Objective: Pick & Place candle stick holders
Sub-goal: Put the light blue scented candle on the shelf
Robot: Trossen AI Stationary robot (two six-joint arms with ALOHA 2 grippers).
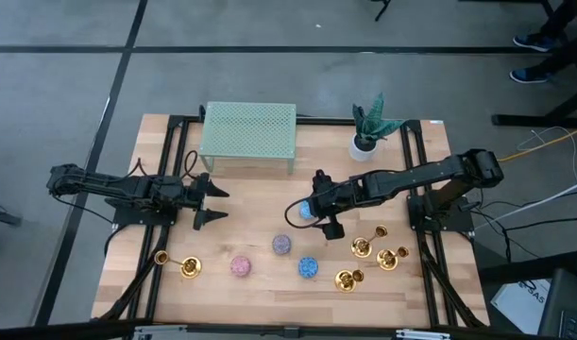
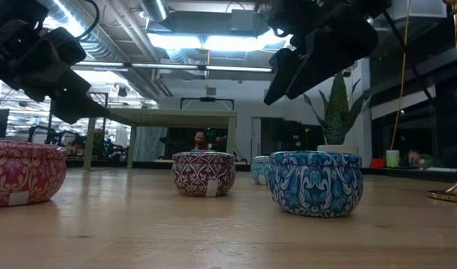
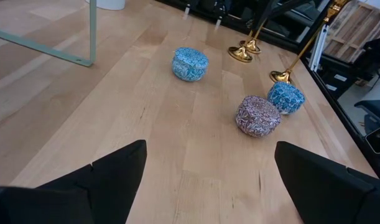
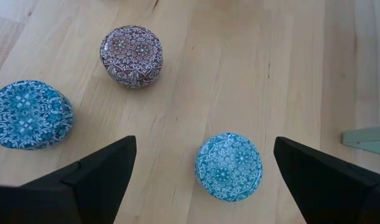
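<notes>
Looking down from above, we find four brass candlesticks on the table (image 1: 260,203): one (image 1: 178,263) standing near the left front, three (image 1: 368,255) clustered right. Neither the left gripper (image 1: 212,203) nor the right gripper (image 1: 324,203), both spread wide, holds anything. At table height candle tins (image 2: 316,182) and a brass candlestick fill the front. The left wrist view shows bare wood between the fingers, the right one a blue tin on the table, so we judge all four remain unmoved.

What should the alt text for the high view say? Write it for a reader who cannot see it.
Two open tools, left tool and right tool, hover over a wooden table. Four brass candle stick holders stand near the front among round candles, behind them a green mesh rack and a potted plant.
</notes>
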